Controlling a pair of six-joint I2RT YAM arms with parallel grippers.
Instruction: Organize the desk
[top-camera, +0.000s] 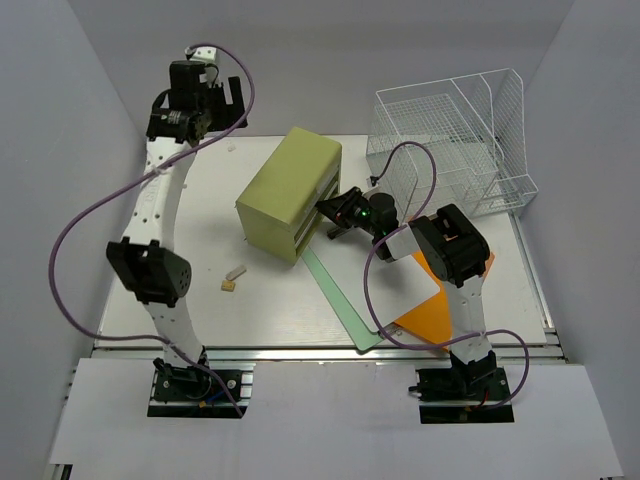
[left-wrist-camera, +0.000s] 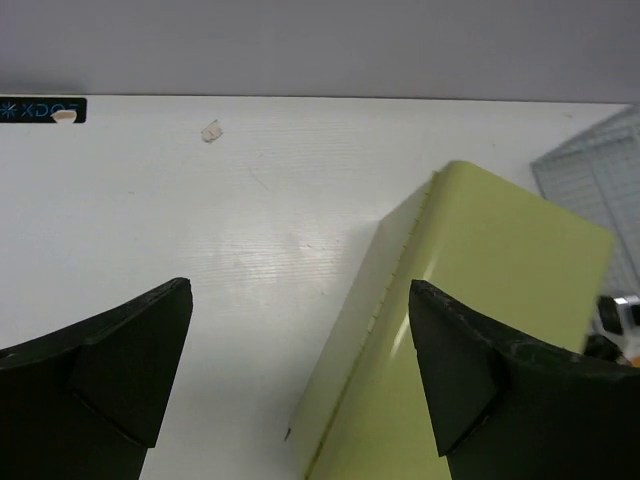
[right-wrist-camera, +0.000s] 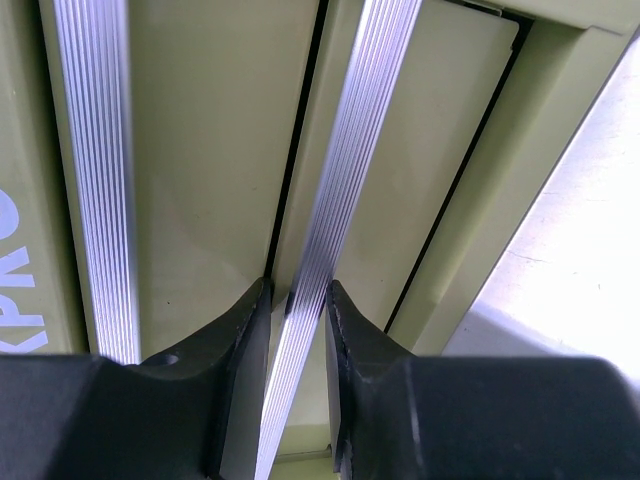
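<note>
Desk (top-camera: 205, 225), right arm (top-camera: 455, 255) outstretched (tool (right-wrist-camera: 298, 292) clamping handle (right-wrist-camera: 352, 150))

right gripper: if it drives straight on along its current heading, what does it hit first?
The right gripper has its jaws closed on the ribbed silver aluminium handle strip, so straight on it likely meets the olive-green metal drawer front just behind; depth there is unclear.
</note>
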